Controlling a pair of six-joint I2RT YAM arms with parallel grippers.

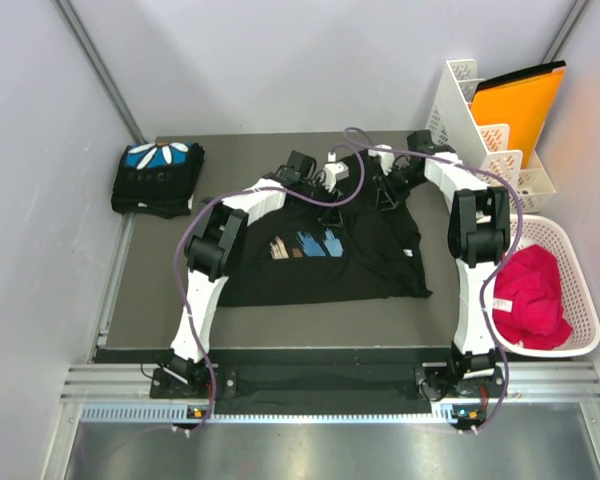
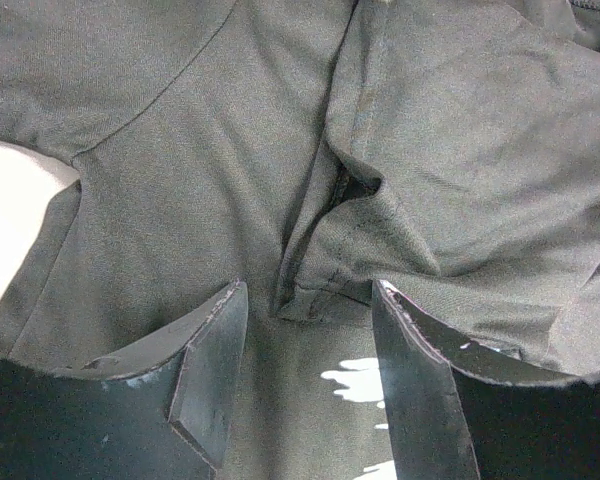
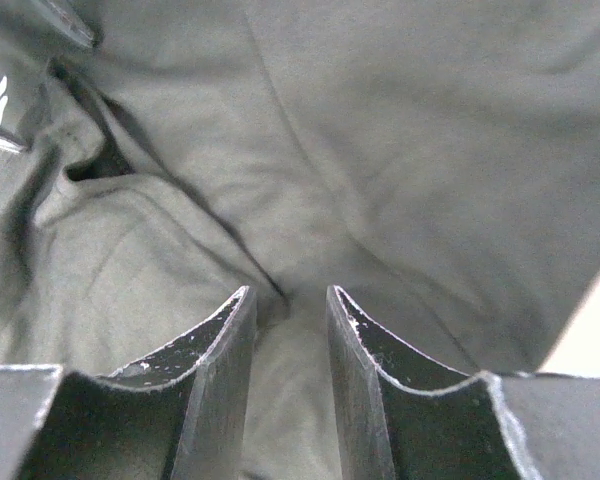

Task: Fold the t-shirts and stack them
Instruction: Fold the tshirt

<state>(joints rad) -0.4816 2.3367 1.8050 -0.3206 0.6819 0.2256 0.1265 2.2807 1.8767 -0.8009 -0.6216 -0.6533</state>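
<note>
Grey walls enclose a dark table mat (image 1: 280, 325). Off its right edge stands a white basket (image 1: 583, 300) holding bundled red cloth (image 1: 530, 290). Behind the basket, a white rack (image 1: 460, 110) holds an orange folder (image 1: 520, 100).

Both arms reach forward with elbows raised and wrists angled down over the far half of the spread t-shirt (image 1: 320, 270). This shirt lies flat at mid-table with its blue-and-tan print (image 1: 305, 245) facing up.

The left gripper (image 2: 308, 295) has its jaws standing apart, and the end of a raised fabric fold (image 2: 325, 270) lies between the tips. The right gripper (image 3: 290, 295) shows a narrower gap, pressed low onto the cloth at a crease. It is not yet pinching fabric.

A second, folded t-shirt (image 1: 158, 178) sits at the far-left corner, well apart from both grippers, with its blue-and-white print uppermost.
</note>
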